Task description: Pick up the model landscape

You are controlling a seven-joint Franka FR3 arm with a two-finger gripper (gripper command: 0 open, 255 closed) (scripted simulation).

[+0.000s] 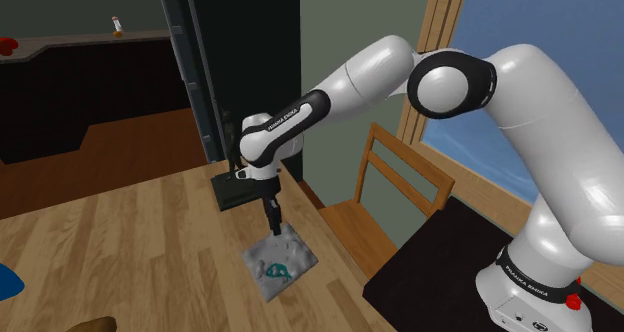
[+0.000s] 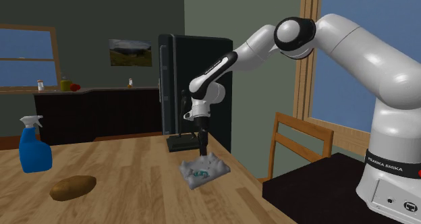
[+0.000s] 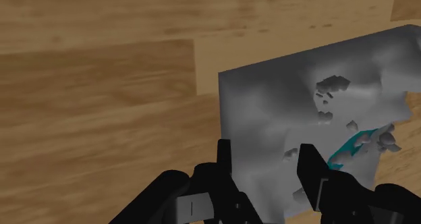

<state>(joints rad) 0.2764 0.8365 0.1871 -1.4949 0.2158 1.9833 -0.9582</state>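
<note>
Presently: claw over the model landscape, grasp not yet made

**Item 1, claw** [image 3: 266, 150]. The two black fingers stand apart with nothing clamped between them. One finger sits at the slab's side edge and the other over its surface. Whether either touches it cannot be told.

**Item 2, model landscape** [image 3: 297, 94]. A grey slab with bumpy relief and a small teal streak. It lies flat on the wooden worktop [image 3: 101, 88], directly under the claw.

**Step in hand (judged).** This is the end of the approach, just ahead of the grasp. The next move calls for a short descent until the fingers bracket something they can bite, either the rim or a raised ridge. After that comes a firm closing and a straight lift. A thin, flat slab offers little purchase, so a shallow pinch may slip.

**What the views add.**
- The wrist view gives the finger gap plainly; in the outer views the fingers merge into one dark shape.
- The shoulder view shows the arm coming down nearly upright on the slab's farther edge. A black block [image 1: 235, 192] stands just behind, and a wooden chair [image 1: 395, 185] stands beside the worktop.
- The second exterior view adds a brown potato [image 2: 73, 187] and a blue spray bottle [image 2: 32, 145], both well apart from the slab. A dark counter [image 2: 101, 98] lies beyond them.
</note>
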